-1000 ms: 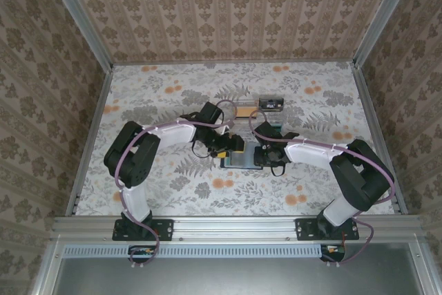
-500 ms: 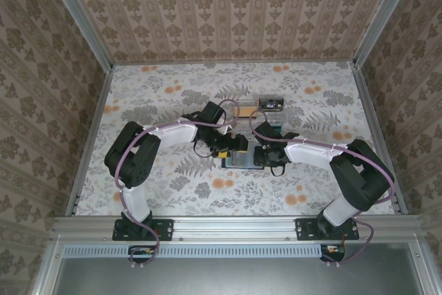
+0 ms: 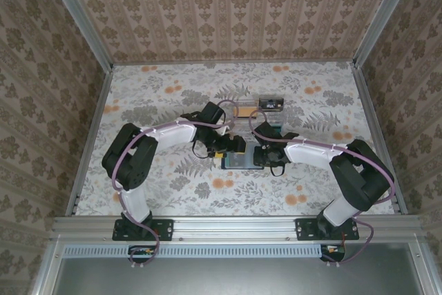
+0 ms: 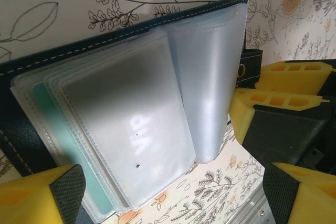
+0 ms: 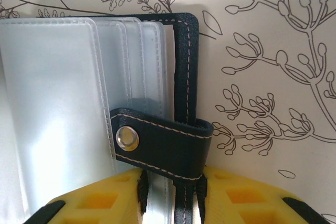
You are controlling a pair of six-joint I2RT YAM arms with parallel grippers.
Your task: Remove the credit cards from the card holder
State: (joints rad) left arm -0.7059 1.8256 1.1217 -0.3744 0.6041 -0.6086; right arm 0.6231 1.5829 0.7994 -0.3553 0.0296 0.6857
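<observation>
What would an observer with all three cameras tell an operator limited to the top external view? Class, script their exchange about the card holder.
Operator: Are any cards left inside the card holder?
Observer: Yes. The card holder lies open, and a teal card sits in one of its rear clear sleeves.
Operator: What is the right pincer doing?
Observer: The right pincer is closed on the holder's edge, right at the snap tab.

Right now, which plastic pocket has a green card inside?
The pocket low in the left stack: its teal card shows; pockets above look clear.
</observation>
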